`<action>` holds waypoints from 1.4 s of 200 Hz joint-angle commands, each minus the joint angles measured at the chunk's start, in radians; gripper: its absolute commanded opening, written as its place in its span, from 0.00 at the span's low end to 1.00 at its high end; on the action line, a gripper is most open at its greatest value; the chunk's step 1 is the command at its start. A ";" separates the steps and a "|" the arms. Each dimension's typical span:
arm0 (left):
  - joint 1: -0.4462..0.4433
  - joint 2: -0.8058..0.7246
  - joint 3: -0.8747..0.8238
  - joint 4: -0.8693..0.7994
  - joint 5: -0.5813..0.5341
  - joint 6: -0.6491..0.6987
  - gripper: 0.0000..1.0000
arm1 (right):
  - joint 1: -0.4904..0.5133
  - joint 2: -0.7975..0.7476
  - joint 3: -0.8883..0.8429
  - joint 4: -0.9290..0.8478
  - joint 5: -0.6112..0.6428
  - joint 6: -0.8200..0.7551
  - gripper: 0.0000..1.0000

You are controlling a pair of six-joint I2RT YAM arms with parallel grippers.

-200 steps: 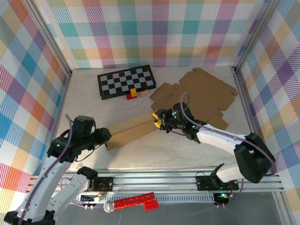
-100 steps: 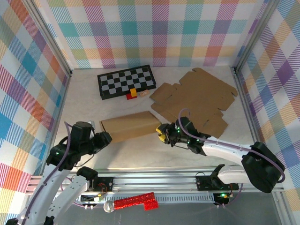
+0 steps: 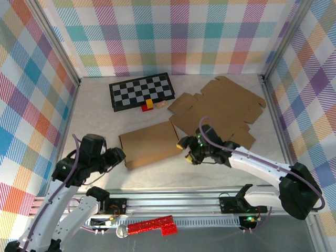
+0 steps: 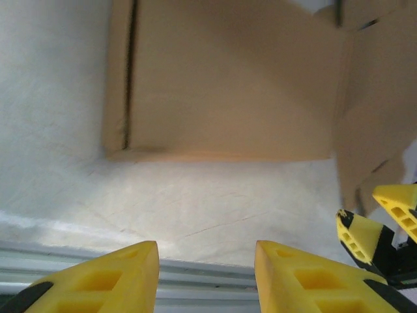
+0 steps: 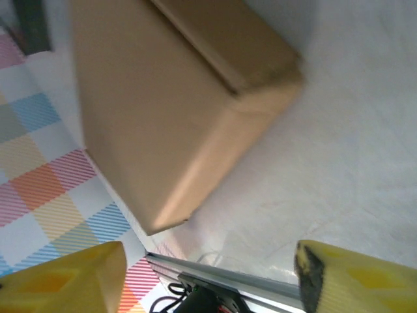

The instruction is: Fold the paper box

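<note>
Two grippers flank the paper box, so read the overhead view across from your left. First comes the left gripper (image 3: 118,156), near the front of the table (image 3: 94,110) and just off the box's near-left corner. On its wrist camera you see its yellow fingers (image 4: 111,280) spread apart with bare tabletop between them and nothing held.

Next is the paper box (image 3: 149,144), closed up into a flat brown slab lying on the table and turned slightly, so its right end sits farther back. Behind it lies a checkerboard (image 3: 142,92), with small red and yellow blocks (image 3: 148,105) at its near edge.

Then you reach the right gripper (image 3: 184,146), just beside the box's right edge. You cannot tell from above whether it touches the cardboard. On the right wrist camera the two yellow fingertips stand wide apart, and the box lies ahead of them, not between them. Farthest right, an unfolded cardboard sheet (image 3: 223,105) lies flat behind the right arm.
</note>
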 commanded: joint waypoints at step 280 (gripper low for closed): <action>0.000 0.087 0.086 0.188 0.104 -0.007 0.46 | 0.111 1.109 1.481 -0.543 -0.127 -0.437 0.70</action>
